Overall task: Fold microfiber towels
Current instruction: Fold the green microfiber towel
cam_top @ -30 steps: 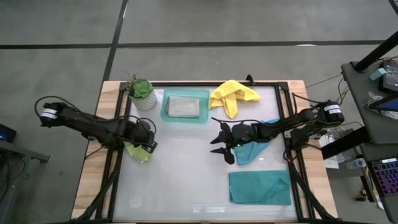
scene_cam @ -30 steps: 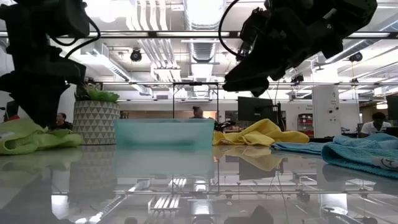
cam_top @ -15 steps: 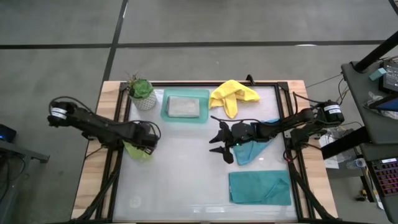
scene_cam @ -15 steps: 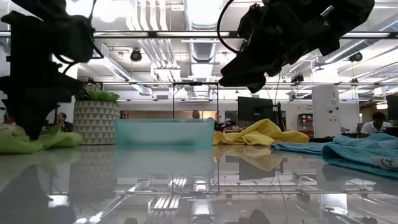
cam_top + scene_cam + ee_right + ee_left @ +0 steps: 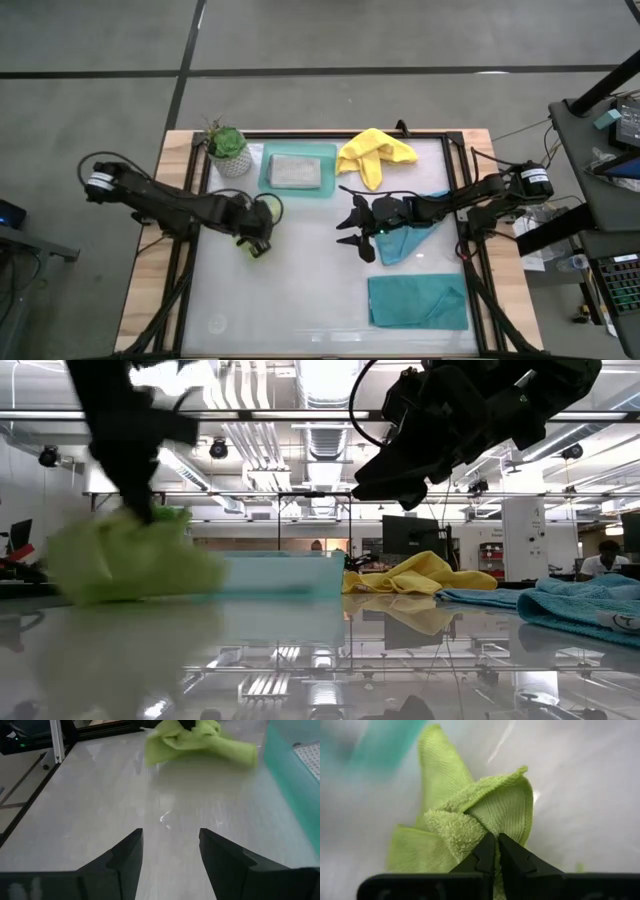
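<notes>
Lime green towel (image 5: 485, 815), bunched on the table (image 5: 300, 290) left of centre, is being gripped by the closed left gripper (image 5: 496, 851) fingers and, having travelled inward from the table's left edge, is needing a low steady drag, while the right gripper (image 5: 170, 840) is hovering open mid-table.

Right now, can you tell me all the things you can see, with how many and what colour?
lime green towel: 1, lime green, pinched in the left end effector.
yellow towel: 1, yellow, back of table.
teal towels: 2, teal, right side; one flat in front, one under the right arm.
tray: 1, mint green, back middle.
grey towel: 1, grey, in the tray.
potted plant: 1, green, back left.
table: 1, glassy.
left end effector: shut on the towel.
right end effector: open, near the middle.
</notes>
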`<state>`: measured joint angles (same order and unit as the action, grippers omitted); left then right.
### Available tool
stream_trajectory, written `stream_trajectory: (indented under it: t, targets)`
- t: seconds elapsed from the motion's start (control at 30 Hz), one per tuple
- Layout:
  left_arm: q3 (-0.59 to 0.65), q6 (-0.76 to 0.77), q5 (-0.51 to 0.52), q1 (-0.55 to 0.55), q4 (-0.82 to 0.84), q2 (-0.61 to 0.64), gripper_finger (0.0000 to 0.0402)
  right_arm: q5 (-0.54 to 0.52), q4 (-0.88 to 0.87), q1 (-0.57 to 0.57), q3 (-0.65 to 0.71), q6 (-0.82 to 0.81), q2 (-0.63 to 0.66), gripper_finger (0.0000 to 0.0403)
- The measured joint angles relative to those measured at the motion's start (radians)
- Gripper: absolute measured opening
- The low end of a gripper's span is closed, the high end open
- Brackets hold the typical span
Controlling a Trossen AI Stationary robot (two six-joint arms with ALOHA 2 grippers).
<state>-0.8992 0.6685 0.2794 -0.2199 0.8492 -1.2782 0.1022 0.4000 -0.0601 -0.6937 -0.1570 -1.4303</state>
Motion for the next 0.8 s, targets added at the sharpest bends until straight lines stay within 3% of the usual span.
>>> stream_trajectory:
  t: [0.17,0.33,0.5,0.8]
  targets:
    - [-0.010,-0.407,0.015,-0.036,-0.484,0.037,0.0001,0.000,0.000,0.000,0.000,0.000,0.000,0.0185]
    - [0.049,-0.600,0.015,-0.035,-0.842,0.031,0.0001,0.001,0.000,0.000,0.000,-0.009,0.000,0.0185]
    - [0.103,-0.619,0.018,-0.028,-0.951,0.007,0.0000,0.010,-0.001,0.000,0.000,-0.037,0.007,0.0185]
    - [0.122,-0.571,0.018,-0.017,-0.946,-0.020,0.0000,0.010,0.002,-0.001,-0.028,-0.021,0.078,0.0185]
